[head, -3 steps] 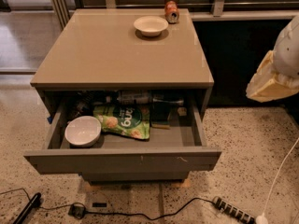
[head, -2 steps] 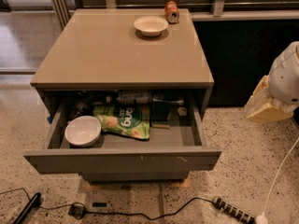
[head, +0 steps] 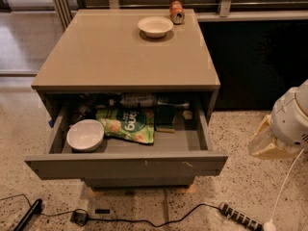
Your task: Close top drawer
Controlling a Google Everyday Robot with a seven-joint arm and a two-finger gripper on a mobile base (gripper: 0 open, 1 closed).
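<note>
End effector [head: 263, 142] is coming down lower at the right edge of the view, well apart from the top drawer [head: 126, 166]; whether it is released or clenched, I cannot tell. This drawer is staying pulled out under the bench [head: 110, 57], showing a white bowl [head: 85, 134] and a green bag [head: 126, 125] inside. I am judging that the closing push is not yet beginning.

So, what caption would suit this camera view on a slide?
Top drawer open, holding a bowl and snack bag; gripper hangs at the picture's right edge.
</note>
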